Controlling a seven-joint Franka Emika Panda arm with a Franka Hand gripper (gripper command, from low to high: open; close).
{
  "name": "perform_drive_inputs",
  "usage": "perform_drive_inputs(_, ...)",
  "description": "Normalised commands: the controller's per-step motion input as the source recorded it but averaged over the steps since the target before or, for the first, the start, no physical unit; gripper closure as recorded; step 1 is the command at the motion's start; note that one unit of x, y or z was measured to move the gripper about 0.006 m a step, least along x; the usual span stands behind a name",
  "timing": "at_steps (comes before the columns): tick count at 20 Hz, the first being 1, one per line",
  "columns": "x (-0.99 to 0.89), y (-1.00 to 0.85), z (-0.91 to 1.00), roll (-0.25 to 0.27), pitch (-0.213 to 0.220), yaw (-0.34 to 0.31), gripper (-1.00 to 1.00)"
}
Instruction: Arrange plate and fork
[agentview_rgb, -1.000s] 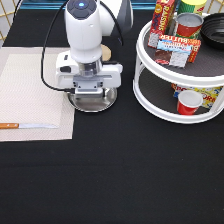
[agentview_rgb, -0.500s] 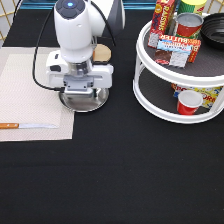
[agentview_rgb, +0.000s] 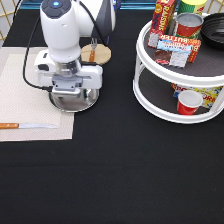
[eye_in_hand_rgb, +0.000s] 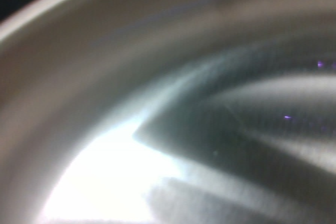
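Black tabletop (agentview_rgb: 125, 170) fills the foreground. Towards the exterior view's left, a knife (agentview_rgb: 27, 126) lies on the near edge of a pale placemat (agentview_rgb: 20, 90). Beyond it the gripper (agentview_rgb: 70, 95) sits low over the plate (agentview_rgb: 75, 102), which straddles the placemat's right edge; finger state cannot be told. Wrist view: shiny metal surface (eye_in_hand_rgb: 150, 150) only. Farther back, the fork (agentview_rgb: 93, 47) rests on a wooden disc (agentview_rgb: 100, 54). At right, a two-tier white turntable (agentview_rgb: 150, 95) holds cans and a red cup (agentview_rgb: 189, 102).

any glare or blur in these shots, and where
Wrist view: the plate fills the frame, smeared and out of focus, with a blown-out white glare patch. Exterior view: the gripper sits over the plate, whose rim shows soft reflections.
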Motion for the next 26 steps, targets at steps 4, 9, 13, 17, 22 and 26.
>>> perform_drive_inputs(4, 0.37, -0.74, 0.05, 0.000, 0.054, 0.082, -1.00)
perform_drive_inputs(9, 0.28, -0.81, 0.02, 0.000, 0.047, 0.096, -1.00)
perform_drive_inputs(13, 0.20, -0.84, 0.00, 0.004, 0.057, 0.109, -1.00)
perform_drive_inputs(17, 0.16, -0.85, 0.01, 0.012, 0.071, 0.108, -1.00)
perform_drive_inputs(22, 0.06, -0.84, 0.05, 0.014, 0.087, 0.087, -1.00)
perform_drive_inputs(26, 0.03, -0.83, 0.03, 0.018, 0.105, 0.066, -1.00)
